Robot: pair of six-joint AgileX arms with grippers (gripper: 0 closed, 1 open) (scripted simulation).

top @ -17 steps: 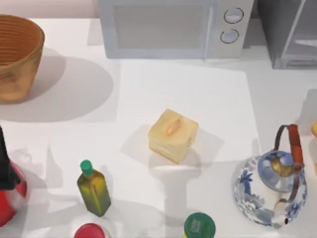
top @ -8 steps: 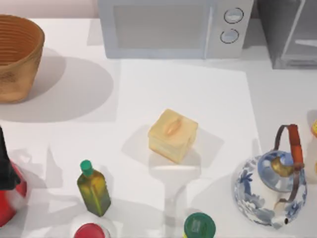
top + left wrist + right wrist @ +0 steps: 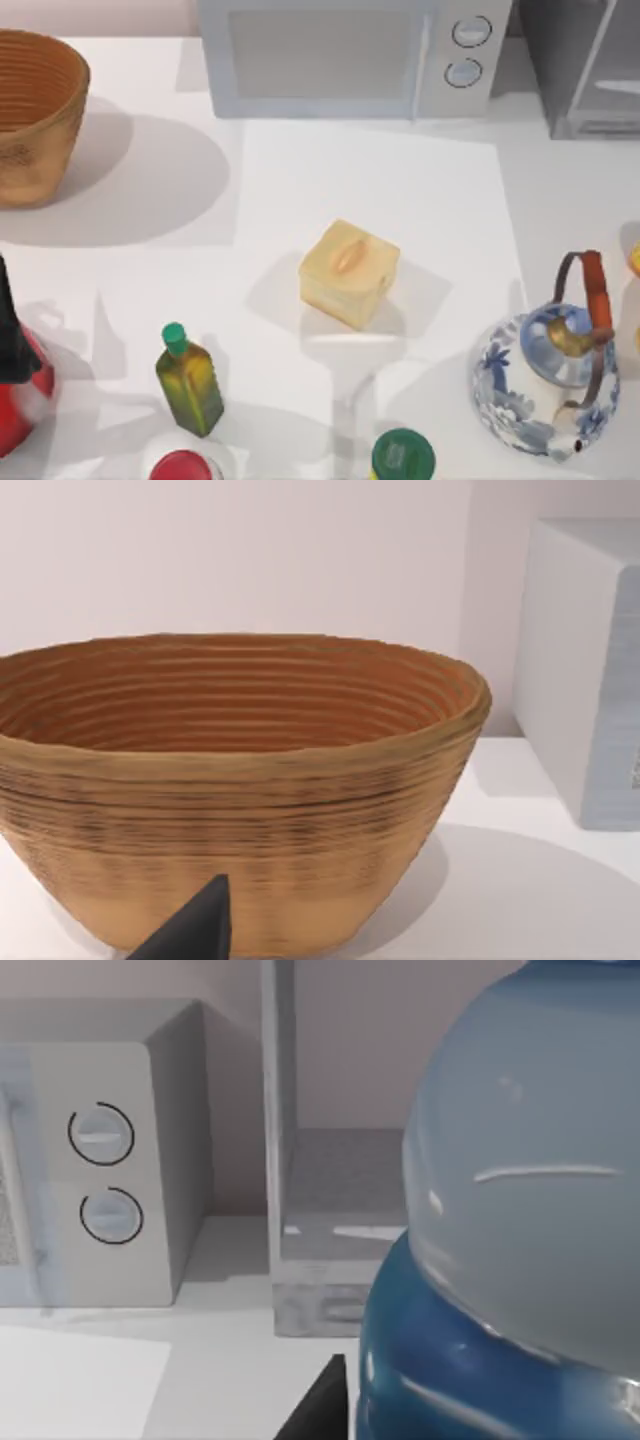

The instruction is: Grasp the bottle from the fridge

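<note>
While the left gripper [image 3: 195,935] hangs just in front of the brown basket [image 3: 35,110] at the far left of the white table [image 3: 300,170], I cannot tell if it is open or closed. Near the front on that side stand a red container [image 3: 20,410] and an olive-green bottle [image 3: 188,385]. A small yellow box [image 3: 348,272] sits in the middle, and the white microwave [image 3: 340,55] stands at the back. A blue and white teapot [image 3: 550,380] sits on the right. The fridge [image 3: 585,70] is in the back right corner with its door open. The bottle [image 3: 520,1210] is out of the fridge, up close in the right wrist view, and the right gripper [image 3: 315,1410] is clamped on it.
</note>
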